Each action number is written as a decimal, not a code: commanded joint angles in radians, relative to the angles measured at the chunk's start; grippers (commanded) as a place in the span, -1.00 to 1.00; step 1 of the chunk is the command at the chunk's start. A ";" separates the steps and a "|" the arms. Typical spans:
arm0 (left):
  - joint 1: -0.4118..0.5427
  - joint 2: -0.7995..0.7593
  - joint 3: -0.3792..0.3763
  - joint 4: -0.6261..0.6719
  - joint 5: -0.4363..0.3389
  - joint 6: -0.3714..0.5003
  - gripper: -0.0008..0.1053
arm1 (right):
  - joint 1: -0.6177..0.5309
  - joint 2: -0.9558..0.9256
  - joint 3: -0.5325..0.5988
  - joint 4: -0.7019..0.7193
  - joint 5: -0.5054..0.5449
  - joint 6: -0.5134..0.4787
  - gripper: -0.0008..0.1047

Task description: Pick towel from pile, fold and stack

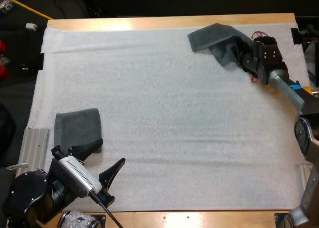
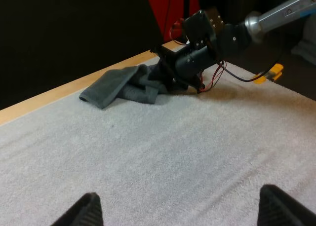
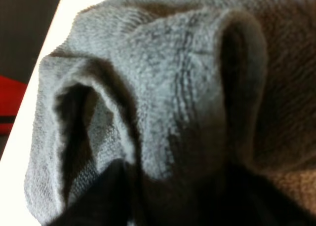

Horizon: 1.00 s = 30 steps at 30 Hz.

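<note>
A crumpled dark grey-green towel (image 1: 214,39) lies at the mat's far right, close to the table's far edge. My right gripper (image 1: 242,56) is at its near right end, open around a bunch of the cloth. The right wrist view has the towel's folds (image 3: 163,88) between the dark fingers (image 3: 111,194). A folded towel (image 1: 77,128) lies flat at the near left. My left gripper (image 1: 102,158) hovers just in front of it, open and holding nothing. From the left wrist, its fingertips (image 2: 89,208) stand wide apart, and across the mat my right gripper (image 2: 170,75) is at the crumpled towel (image 2: 123,85).
The white mat (image 1: 174,113) covers most of the wooden table (image 1: 169,23). A ribbed metal rail (image 1: 32,143) lies off the mat's left edge, beside the folded towel. Another pale rail (image 1: 304,173) sits at the right edge by my right arm's base.
</note>
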 commanded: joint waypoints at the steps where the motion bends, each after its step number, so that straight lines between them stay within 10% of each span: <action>1: -0.005 0.003 -0.006 -0.004 0.010 -0.005 0.18 | 0.005 0.000 -0.008 0.005 -0.014 -0.006 -0.80; 7: -0.005 0.003 -0.006 -0.004 0.001 -0.005 0.18 | 0.021 -0.030 -0.008 0.021 -0.115 -0.106 -0.99; 17: -0.005 0.003 -0.006 -0.004 0.001 -0.005 0.18 | 0.132 -0.376 -0.008 0.341 0.074 -0.753 -0.99; 30: -0.005 0.003 -0.006 -0.002 0.001 -0.005 0.18 | 0.233 -0.787 -0.008 0.626 0.112 -0.800 -0.99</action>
